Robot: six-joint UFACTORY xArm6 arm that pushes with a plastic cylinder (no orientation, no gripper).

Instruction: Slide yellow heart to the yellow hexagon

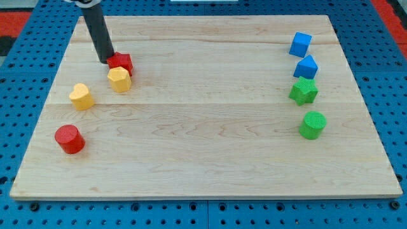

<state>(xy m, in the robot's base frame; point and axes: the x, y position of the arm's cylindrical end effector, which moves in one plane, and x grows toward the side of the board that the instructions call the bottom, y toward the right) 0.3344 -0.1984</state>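
The yellow heart [81, 96] lies at the view's left on the wooden board [210, 140]. The yellow hexagon [119, 79] lies a short way up and to the right of it, apart from it. A red block [121, 62] touches the hexagon's top side. My tip [107, 62] is at the left side of the red block, touching or nearly touching it, above and to the left of the hexagon. The tip is well above and to the right of the heart.
A red cylinder [68, 138] stands below the heart. At the view's right, from top to bottom, are a blue cube [300, 44], another blue block [306, 66], a green star [303, 91] and a green cylinder [312, 124].
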